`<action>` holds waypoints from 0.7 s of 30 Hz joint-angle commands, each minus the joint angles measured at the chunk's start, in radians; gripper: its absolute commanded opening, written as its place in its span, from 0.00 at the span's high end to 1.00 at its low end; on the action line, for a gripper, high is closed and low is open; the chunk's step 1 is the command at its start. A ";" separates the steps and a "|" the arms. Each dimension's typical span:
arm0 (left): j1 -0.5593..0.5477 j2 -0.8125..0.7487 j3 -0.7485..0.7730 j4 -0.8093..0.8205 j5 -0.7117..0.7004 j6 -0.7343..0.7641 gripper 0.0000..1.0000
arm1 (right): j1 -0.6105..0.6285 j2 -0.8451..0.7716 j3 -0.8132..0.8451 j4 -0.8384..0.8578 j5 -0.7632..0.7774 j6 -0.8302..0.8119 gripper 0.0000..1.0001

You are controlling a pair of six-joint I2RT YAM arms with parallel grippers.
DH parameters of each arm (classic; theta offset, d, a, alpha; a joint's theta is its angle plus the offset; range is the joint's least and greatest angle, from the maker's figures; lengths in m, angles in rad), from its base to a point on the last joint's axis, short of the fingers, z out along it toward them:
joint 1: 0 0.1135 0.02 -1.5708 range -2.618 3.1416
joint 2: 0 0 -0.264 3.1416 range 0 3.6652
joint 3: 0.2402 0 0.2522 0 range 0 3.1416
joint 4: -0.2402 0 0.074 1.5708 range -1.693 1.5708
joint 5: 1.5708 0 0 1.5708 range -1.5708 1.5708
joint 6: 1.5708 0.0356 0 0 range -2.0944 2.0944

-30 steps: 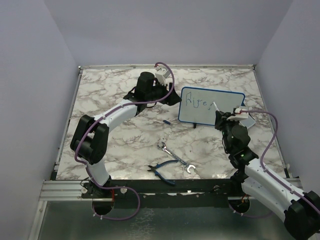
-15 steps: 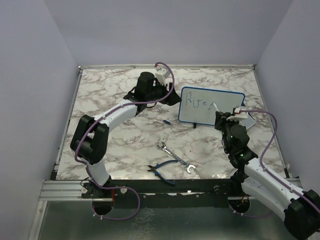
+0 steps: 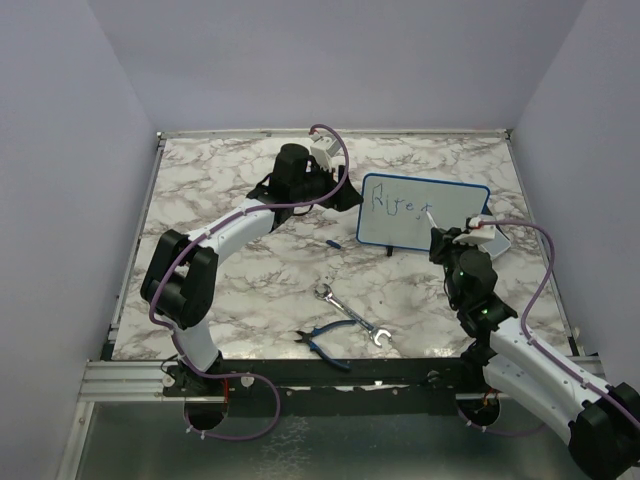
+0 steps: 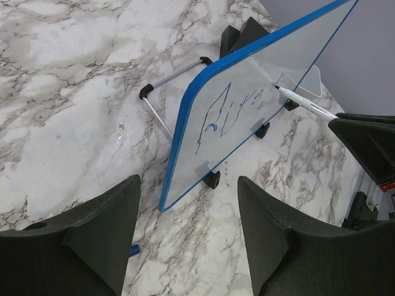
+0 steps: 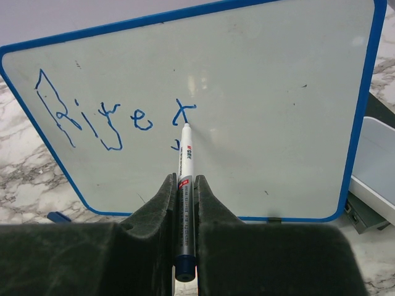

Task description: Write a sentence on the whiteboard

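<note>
The whiteboard (image 3: 430,205) stands tilted on a wire stand at the back right of the marble table. It also shows in the right wrist view (image 5: 265,92) and the left wrist view (image 4: 247,105). The sentence (image 5: 111,120) is blue scrawl reading roughly "Rite t", with a small mark below it. My right gripper (image 5: 185,185) is shut on a white marker (image 5: 185,179) whose tip touches the board just under the last letter. My left gripper (image 4: 188,240) is open and empty, hovering by the board's left edge.
A blue marker cap (image 3: 334,243) lies left of the board. A wrench (image 3: 352,315) and blue-handled pliers (image 3: 322,341) lie near the front edge. A white bin (image 5: 376,169) sits behind the board on the right.
The marker tip has shifted slightly on the board and a new stroke has appeared after "Rite". The left arm has not moved.
</note>
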 commanded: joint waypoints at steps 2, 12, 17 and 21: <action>0.000 -0.009 0.007 -0.007 0.029 0.003 0.35 | -0.005 -0.005 -0.014 -0.052 0.029 0.024 0.99; 0.000 -0.010 0.007 -0.007 0.030 0.003 0.35 | -0.006 -0.004 -0.013 -0.074 0.056 0.040 0.99; 0.000 -0.011 0.007 -0.007 0.031 0.002 0.35 | -0.005 0.000 -0.011 -0.084 0.067 0.047 0.99; 0.000 -0.011 0.008 -0.007 0.030 0.001 0.35 | -0.005 -0.002 -0.010 -0.088 0.075 0.049 0.99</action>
